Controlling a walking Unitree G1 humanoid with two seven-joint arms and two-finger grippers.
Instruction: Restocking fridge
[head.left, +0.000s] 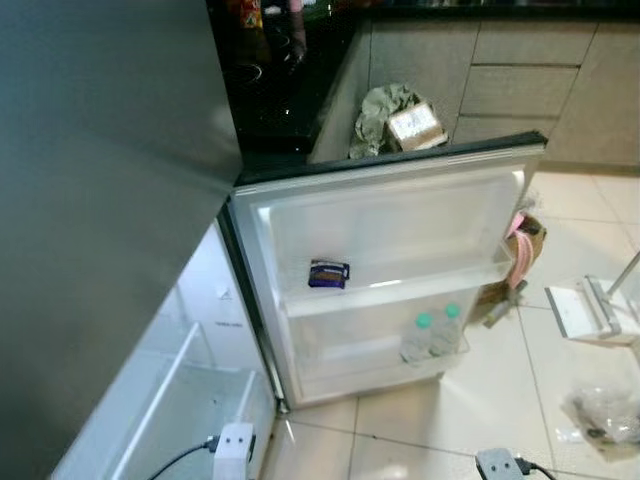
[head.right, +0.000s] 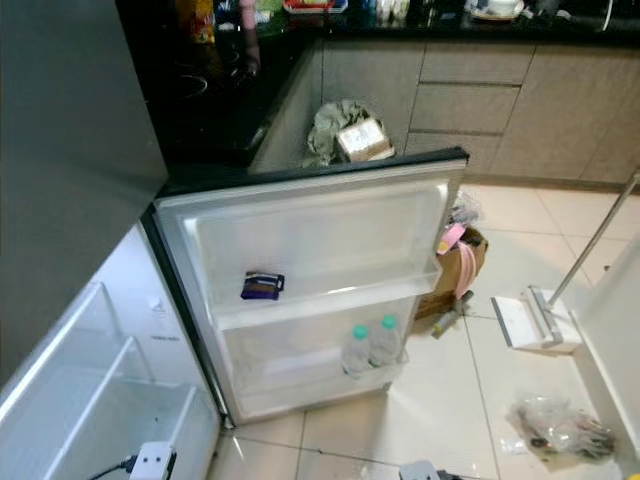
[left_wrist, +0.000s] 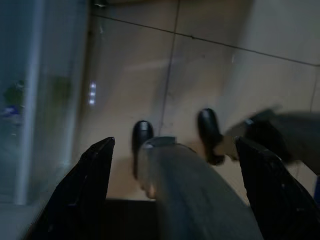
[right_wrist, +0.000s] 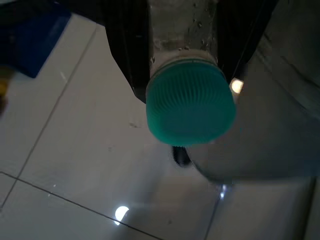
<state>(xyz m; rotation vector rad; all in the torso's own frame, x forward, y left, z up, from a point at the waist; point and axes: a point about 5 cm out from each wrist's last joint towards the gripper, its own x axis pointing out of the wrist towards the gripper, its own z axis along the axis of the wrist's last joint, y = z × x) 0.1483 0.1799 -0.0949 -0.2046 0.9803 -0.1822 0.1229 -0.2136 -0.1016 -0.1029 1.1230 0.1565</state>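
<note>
Two bottles (head.right: 370, 345) already stand in the fridge door's lower shelf (head.right: 300, 385); my right gripper (right_wrist: 182, 55) clamps a third, green-capped bottle (right_wrist: 190, 107) over the floor. I should raise it upright and seat it beside them. My left gripper (left_wrist: 175, 165) hangs spread apart.

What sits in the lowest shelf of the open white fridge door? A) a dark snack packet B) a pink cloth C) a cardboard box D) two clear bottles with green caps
D: two clear bottles with green caps stand side by side in the lowest shelf of the open white fridge door; the dark snack packet lies one shelf higher.
</note>
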